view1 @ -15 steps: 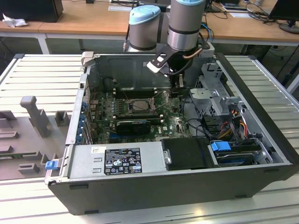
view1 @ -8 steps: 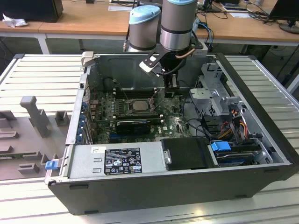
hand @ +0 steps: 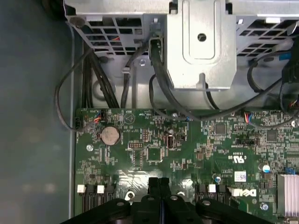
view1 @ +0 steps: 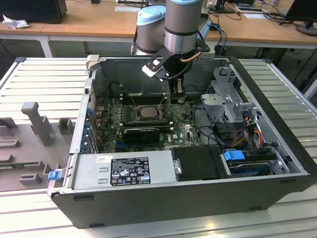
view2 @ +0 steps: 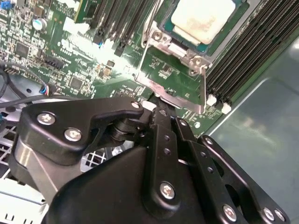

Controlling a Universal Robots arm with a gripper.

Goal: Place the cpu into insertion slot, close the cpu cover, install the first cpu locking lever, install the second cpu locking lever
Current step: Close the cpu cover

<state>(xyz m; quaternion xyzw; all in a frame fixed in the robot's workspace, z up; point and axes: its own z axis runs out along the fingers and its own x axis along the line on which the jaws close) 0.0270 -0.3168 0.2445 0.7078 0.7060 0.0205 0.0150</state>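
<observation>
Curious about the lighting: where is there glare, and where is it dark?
Second wrist view: the cpu top is washed out pale, the cpu cover glints. First wrist view: the metal bracket shines, the case panel beside the board is dim. Exterior view: the case interior sits in shade, the ribbed table is bright.

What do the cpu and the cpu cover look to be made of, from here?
The cpu: the top looks like metal, pale silvery-beige with a matt finish; it shows dull mottled patches rather than glare. The cpu cover: apparently thin sheet metal, bright and silvery; it catches sharp highlights along its edges and carries small screw heads.
</observation>
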